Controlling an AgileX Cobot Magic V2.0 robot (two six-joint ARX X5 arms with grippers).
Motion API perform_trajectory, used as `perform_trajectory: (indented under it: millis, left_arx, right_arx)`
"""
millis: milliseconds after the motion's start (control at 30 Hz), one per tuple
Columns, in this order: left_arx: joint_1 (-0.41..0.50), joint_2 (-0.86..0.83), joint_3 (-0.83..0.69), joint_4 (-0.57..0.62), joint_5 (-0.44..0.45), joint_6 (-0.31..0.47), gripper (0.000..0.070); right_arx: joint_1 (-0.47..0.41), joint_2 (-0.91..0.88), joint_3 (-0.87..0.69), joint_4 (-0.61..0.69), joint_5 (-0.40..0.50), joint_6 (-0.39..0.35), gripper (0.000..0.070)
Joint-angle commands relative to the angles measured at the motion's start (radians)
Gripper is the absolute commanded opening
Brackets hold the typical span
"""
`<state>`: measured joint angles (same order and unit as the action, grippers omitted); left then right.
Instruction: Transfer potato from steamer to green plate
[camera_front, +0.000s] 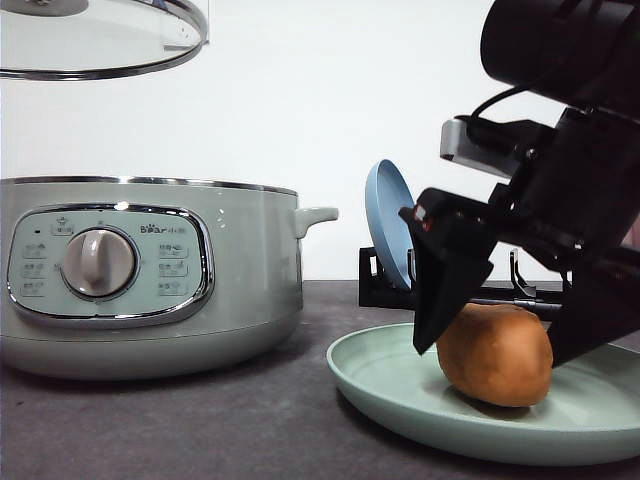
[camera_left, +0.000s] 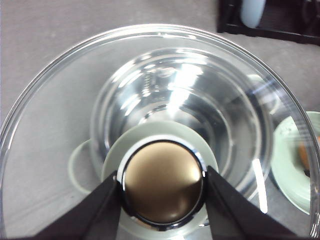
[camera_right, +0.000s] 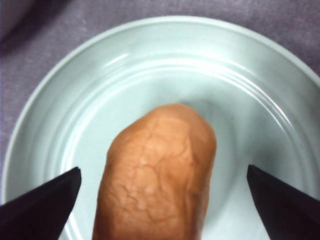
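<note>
The orange-brown potato (camera_front: 497, 352) (camera_right: 157, 175) lies on the pale green plate (camera_front: 380, 385) (camera_right: 150, 60) at the right. My right gripper (camera_front: 492, 355) (camera_right: 164, 172) is open, with one black finger on each side of the potato and clear gaps between. The grey-green steamer (camera_front: 150, 290) stands open at the left. Its glass lid (camera_front: 100, 40) (camera_left: 50, 125) hangs above it, and my left gripper (camera_left: 162, 182) is shut on the lid's round knob (camera_left: 162, 170). Through the glass I see the steamer's shiny inside (camera_left: 185, 100).
A blue plate (camera_front: 388, 220) stands upright in a black rack (camera_front: 385, 285) (camera_left: 270, 20) behind the green plate. The dark grey table (camera_front: 250, 420) runs between steamer and plate. The steamer's side handle (camera_front: 315, 215) points toward the rack.
</note>
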<state>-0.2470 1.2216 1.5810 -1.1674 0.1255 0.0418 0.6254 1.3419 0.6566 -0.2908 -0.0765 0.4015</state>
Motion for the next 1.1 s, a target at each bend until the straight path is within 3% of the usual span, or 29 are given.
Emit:
perform_trajectory:
  millis: [0,667,1067]
  left_arx:
    - [-0.015,0.01,0.028,0.048,0.005,-0.001,0.0002]
    - [-0.122,0.242,0.028,0.142,0.003,0.003,0.0002]
    - [-0.127,0.331,0.028,0.176,-0.035,0.013,0.0003]
  right_arx:
    - [0.003,-0.014,0.031,0.001,0.006,0.007,0.0696]
    - [0.0,-0.34,0.118,-0.14,0.064,-0.043,0.0696]
    - [0.0,-0.398,0.118,-0.183,0.084,-0.05,0.0695]
